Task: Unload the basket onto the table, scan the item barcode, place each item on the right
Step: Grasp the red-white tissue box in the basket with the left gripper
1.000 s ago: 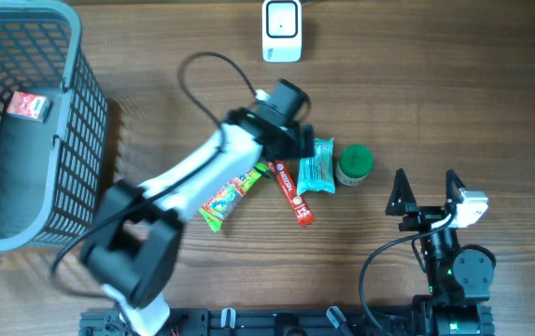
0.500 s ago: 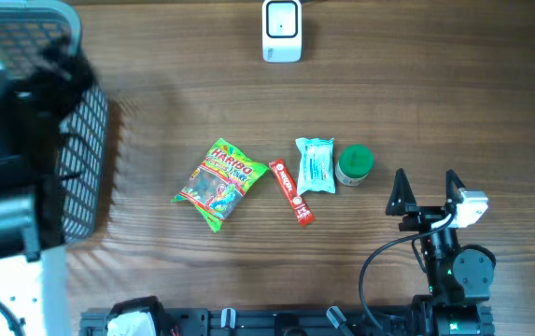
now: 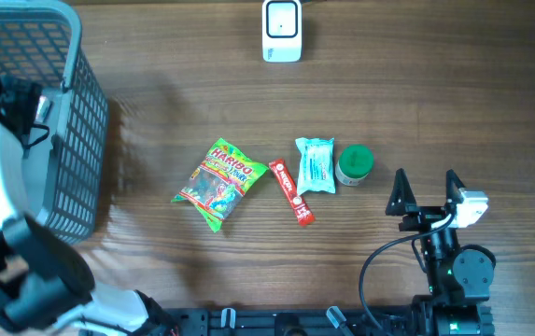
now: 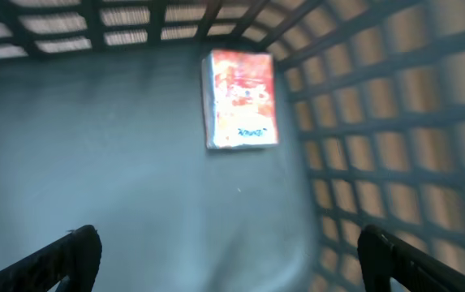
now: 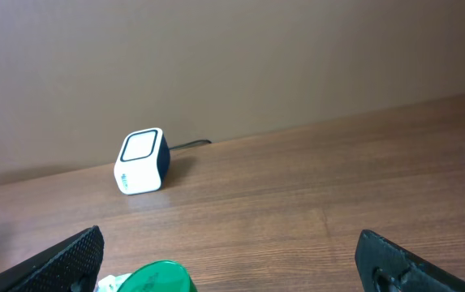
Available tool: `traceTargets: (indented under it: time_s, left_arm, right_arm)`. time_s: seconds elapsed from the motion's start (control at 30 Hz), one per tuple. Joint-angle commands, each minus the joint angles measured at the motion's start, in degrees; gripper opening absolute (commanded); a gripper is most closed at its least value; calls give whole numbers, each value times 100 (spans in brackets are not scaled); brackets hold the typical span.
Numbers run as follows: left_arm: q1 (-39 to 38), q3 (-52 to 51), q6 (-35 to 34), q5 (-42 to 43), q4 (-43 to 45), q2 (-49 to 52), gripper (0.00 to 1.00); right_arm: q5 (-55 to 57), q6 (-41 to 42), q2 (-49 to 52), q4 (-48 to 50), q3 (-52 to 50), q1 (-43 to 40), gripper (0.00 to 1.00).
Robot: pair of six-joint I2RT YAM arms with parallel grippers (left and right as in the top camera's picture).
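Grey plastic lattice forms the basket [image 3: 85, 121]. The left gripper [image 4: 228, 239] hangs inside it, fingers spread wide and empty. A flat red packet [image 4: 240, 99], too blurred to read, lies on the smooth basket floor. On the wood-grain table [image 3: 435, 93] lie a crinkly Haribo bag [image 3: 216, 182], a slim red stick packet [image 3: 295, 193], a pale blue wrapper [image 3: 316, 165] and a round green-lidded jar [image 3: 354, 163]. The boxy white scanner [image 3: 282, 30] stands well apart from them. The right gripper [image 3: 426, 177] rests released near the jar.
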Motion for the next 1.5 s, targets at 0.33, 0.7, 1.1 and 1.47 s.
traceTargets:
  time_s: [0.33,0.7,1.1,1.47]
  left_arm:
    - [11,0,-116,-68,1790,1615,100]
    - [-2,0,-111,-66,2334,1998,100]
    - [-142,0,57,87,2485,2129,4]
    - [291,0,59,90,1554,-483,4]
  right_arm:
    - [35,46,-31,13,-7,22,100]
    - [35,48,-31,13,-7,22,100]
    - [35,48,-31,13,-7,22,100]
    - [35,46,-31,13,-7,22,100]
